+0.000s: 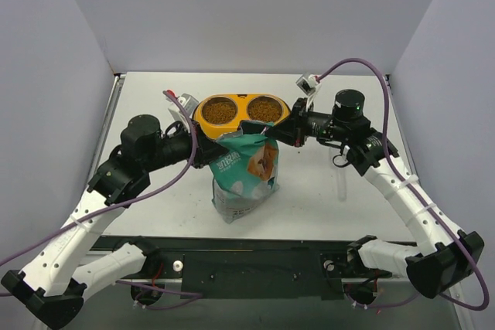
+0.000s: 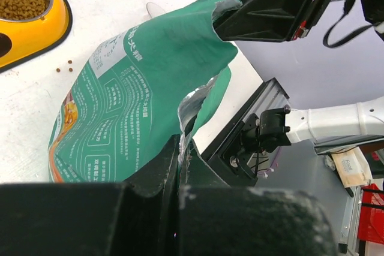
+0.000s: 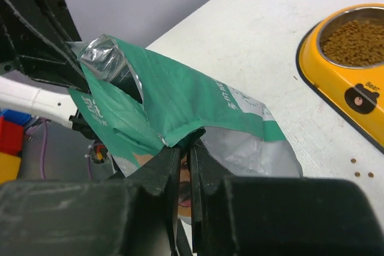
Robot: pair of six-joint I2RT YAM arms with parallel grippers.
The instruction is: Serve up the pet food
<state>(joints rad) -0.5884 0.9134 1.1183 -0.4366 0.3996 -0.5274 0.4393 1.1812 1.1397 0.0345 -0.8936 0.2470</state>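
Just before the feeder (image 1: pixel 241 107), its bowls full of pet food (image 1: pixel 220 111), the left tool (image 1: pixel 203 147) and right tool (image 1: pixel 280 133) each clamp the bag (image 1: pixel 246 171) top, so lowering it upright likely follows.

- The top view is taken from high above and behind the near edge of the table (image 1: pixel 309 199), facing down and forward. The whole tabletop is covered from afar.
- The left wrist view is taken close along the left gripper (image 2: pixel 181 148), which fills the bottom of the frame. The bag (image 2: pixel 138 100) is seen at centre and the feeder (image 2: pixel 42 28) at upper left.
- The right wrist view is taken just as close over the right gripper (image 3: pixel 187 151), with the feeder seen at upper right.
- The bag and feeder are shared by all three views.
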